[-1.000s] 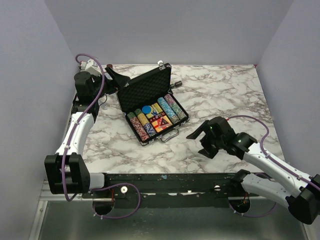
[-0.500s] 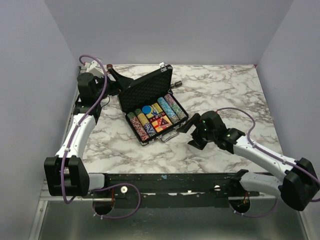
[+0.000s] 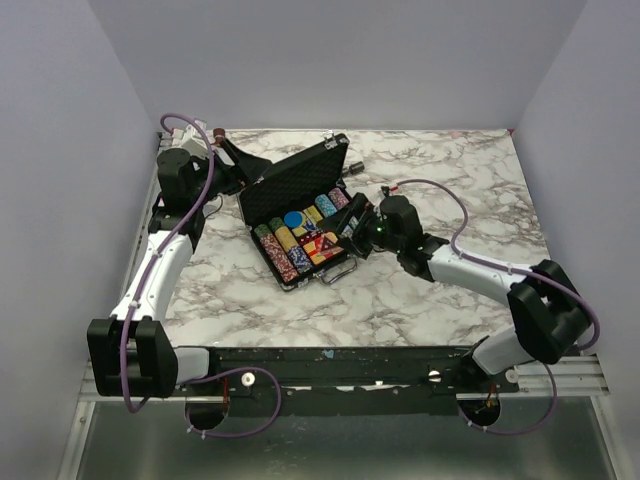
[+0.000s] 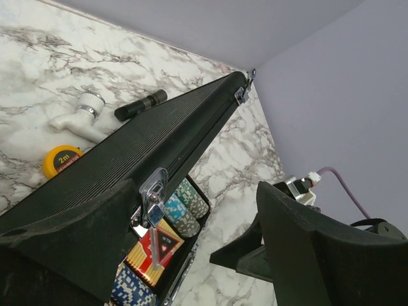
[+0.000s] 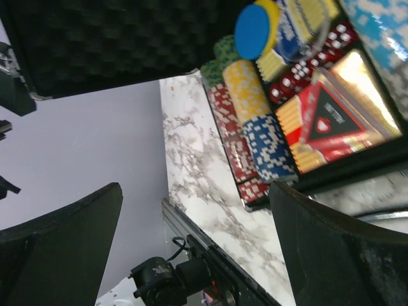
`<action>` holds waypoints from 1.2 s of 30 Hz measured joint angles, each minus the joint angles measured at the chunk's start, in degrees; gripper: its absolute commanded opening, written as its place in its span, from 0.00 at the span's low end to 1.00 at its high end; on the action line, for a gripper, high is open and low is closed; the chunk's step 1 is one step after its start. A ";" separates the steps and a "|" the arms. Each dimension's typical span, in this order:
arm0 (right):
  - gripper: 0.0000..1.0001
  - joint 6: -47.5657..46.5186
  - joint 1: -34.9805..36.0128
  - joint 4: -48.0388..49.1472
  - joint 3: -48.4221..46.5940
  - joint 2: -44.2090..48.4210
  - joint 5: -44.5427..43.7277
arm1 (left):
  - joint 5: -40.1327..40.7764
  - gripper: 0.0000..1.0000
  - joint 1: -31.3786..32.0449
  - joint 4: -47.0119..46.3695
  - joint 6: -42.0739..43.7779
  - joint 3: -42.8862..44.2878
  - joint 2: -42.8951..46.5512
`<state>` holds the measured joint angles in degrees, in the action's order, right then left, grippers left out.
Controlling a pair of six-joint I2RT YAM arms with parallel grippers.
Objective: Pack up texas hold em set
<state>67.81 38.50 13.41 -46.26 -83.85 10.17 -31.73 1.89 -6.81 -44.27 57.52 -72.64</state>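
Left jaws gape behind the briefcase lid (image 3: pixel 296 182), right jaws beside its chips (image 3: pixel 284 252).

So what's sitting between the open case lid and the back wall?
Left wrist view shows three things on the marble behind the lid: a white pipe fitting, a black cylinder and a yellow tape measure.

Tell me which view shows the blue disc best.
Right wrist: the blue disc is large, close and unobstructed. Top external shows it as a small dot inside the briefcase; in left wrist the raised lid blocks it.
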 measured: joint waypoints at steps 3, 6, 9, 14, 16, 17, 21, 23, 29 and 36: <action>1.00 -0.57 0.00 4.96 -1.64 -3.32 1.84 | -0.66 0.78 0.00 -0.17 -1.11 -0.81 0.74; 1.00 -0.87 0.00 7.80 -3.28 -5.42 2.89 | -1.75 0.79 0.00 -0.50 -2.71 -1.92 1.84; 1.00 -1.53 0.00 7.26 -6.16 -6.71 2.80 | -2.58 0.80 0.00 -0.31 -3.91 -2.25 2.38; 1.00 -2.14 0.00 -1.66 -10.71 -6.86 -2.36 | -2.89 0.80 0.00 1.01 -4.17 -2.29 3.78; 1.00 -2.60 0.00 -6.19 -10.64 -6.64 -5.46 | -2.91 0.80 0.00 1.44 -4.02 -2.29 4.57; 1.00 -2.84 0.00 -8.33 -10.19 -6.47 -7.08 | -2.95 0.80 0.00 1.60 -4.02 -2.29 4.81; 1.00 -3.89 0.00 -16.00 -6.32 -4.07 -12.59 | -3.32 0.80 0.00 1.77 -4.04 -2.29 5.22; 1.00 -4.85 -0.02 -20.59 -4.46 -1.64 -14.97 | -3.85 0.79 0.02 1.60 -4.35 -2.29 5.07; 1.00 -8.55 0.00 -30.60 -4.72 3.04 -21.18 | -6.86 0.78 1.20 0.07 -5.81 -2.01 -0.13; 1.00 -13.60 0.44 -36.28 -5.62 1.40 -21.81 | -9.79 0.66 5.97 -0.76 -8.13 -2.01 -9.60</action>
<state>54.22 38.94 -22.87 -51.88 -82.46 -11.64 -41.52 7.86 -7.57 -52.40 55.51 -82.24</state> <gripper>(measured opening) 0.997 0.723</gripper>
